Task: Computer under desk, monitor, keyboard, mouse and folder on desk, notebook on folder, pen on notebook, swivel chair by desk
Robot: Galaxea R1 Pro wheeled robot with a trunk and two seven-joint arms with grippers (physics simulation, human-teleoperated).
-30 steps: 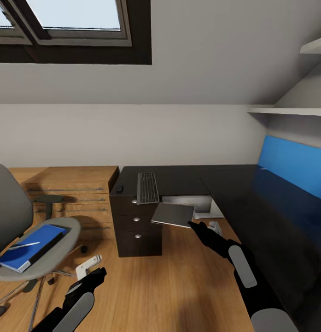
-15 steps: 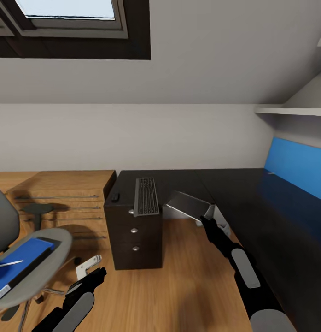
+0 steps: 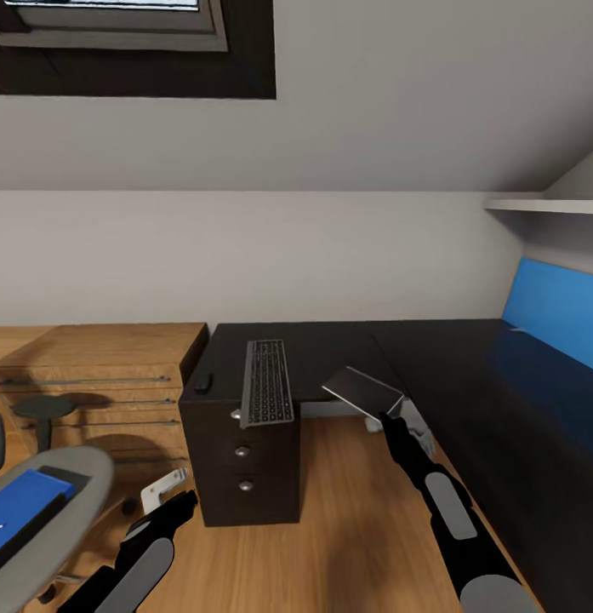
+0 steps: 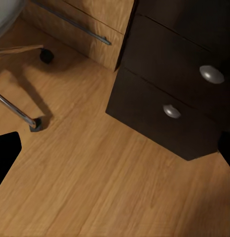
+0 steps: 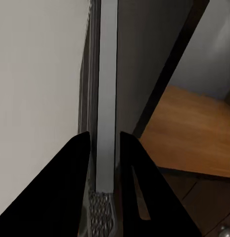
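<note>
My right gripper (image 3: 388, 417) is shut on a flat grey panel (image 3: 362, 391), apparently the monitor, held tilted just off the front edge of the dark desk (image 3: 330, 340). In the right wrist view the panel's thin edge (image 5: 107, 98) sits between my fingers (image 5: 80, 163). A grey keyboard (image 3: 267, 381) lies on the desk over the drawers, with a small black mouse (image 3: 202, 382) to its left. The swivel chair's seat (image 3: 75, 477) at lower left carries the blue folder (image 3: 24, 502). My left gripper (image 3: 181, 504) hangs open low above the floor. The computer is mostly hidden behind my right arm.
A wooden dresser (image 3: 100, 366) stands left of the desk's black drawer unit (image 3: 245, 460). The desk runs along the right wall under a blue panel (image 3: 551, 315) and a white shelf (image 3: 543, 204). A grey chrome chair leg (image 3: 164, 487) lies near my left gripper.
The camera has moved right and closer, sliding the chair toward the picture's left edge. My right gripper has raised the grey panel and carried it rightward along the desk's front edge.
</note>
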